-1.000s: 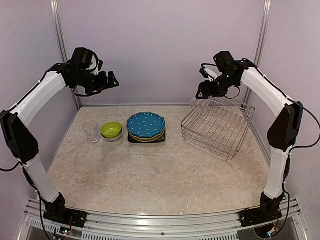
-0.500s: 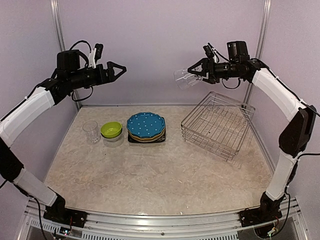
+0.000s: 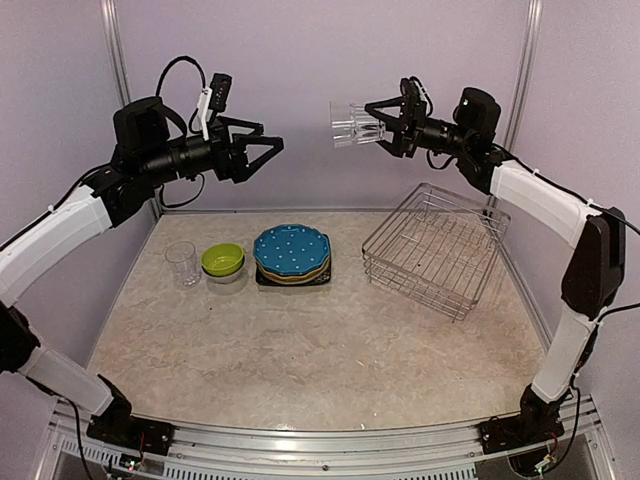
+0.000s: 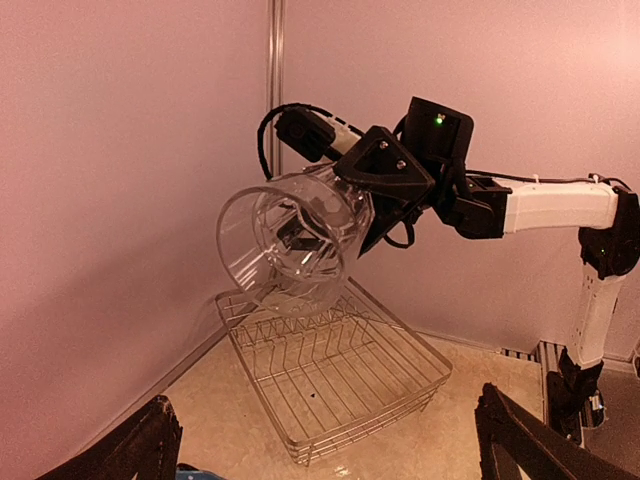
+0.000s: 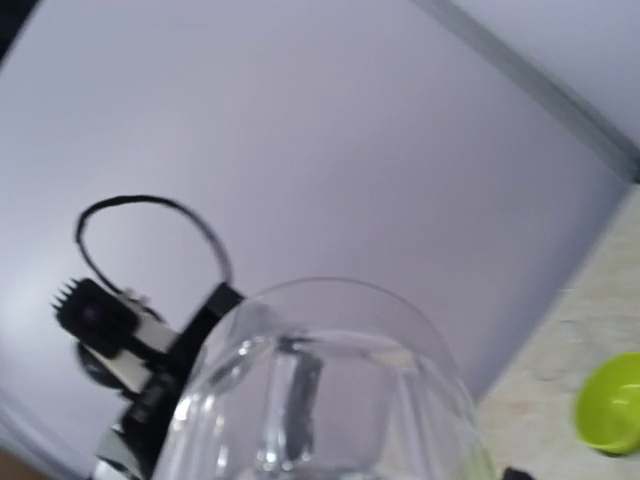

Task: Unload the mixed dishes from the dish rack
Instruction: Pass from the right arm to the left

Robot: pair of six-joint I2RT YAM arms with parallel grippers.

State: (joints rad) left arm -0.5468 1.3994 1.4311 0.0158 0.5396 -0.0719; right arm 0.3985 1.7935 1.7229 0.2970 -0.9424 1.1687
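Right claw [image 3: 378, 128]: raised high over the table, jaws pinching the base end of a clear glass [image 3: 350, 123]. The glass lies on its side with its mouth turned toward the left claw [image 3: 265, 152]. The left claw is level with it, fingers spread wide, empty and apart from the rim. The left wrist view looks straight into the mouth of the glass [image 4: 290, 245].

Table [image 3: 300, 350]: carries everything else.

Dish rack [image 3: 415, 280]: silver wire basket at the right rear, set at an angle on the table. No dish is visible inside it.

Blue white-dotted plate [image 3: 290, 248]: tops a stack at centre rear, well apart from the rack. Yellow and dark edges show beneath it.

Lime-green bowl [image 3: 222, 258]: just left of the stack, apparently nested in a paler bowl.

Second clear glass [image 3: 182, 263]: upright, just left of the bowl.

Judgement: unloading is nearly complete, and the step in hand looks like a mid-air transfer of the last glass.

Hazards:
- If the right claw lets go before the left claw has closed, the glass drops from a height onto the table or the stacked dishes.
- The wall of the glass is smooth and round, so it may slide or twist out if the left fingers meet it off centre.
- A push from the approaching left claw could lever the glass out of a pinch that holds one end only.
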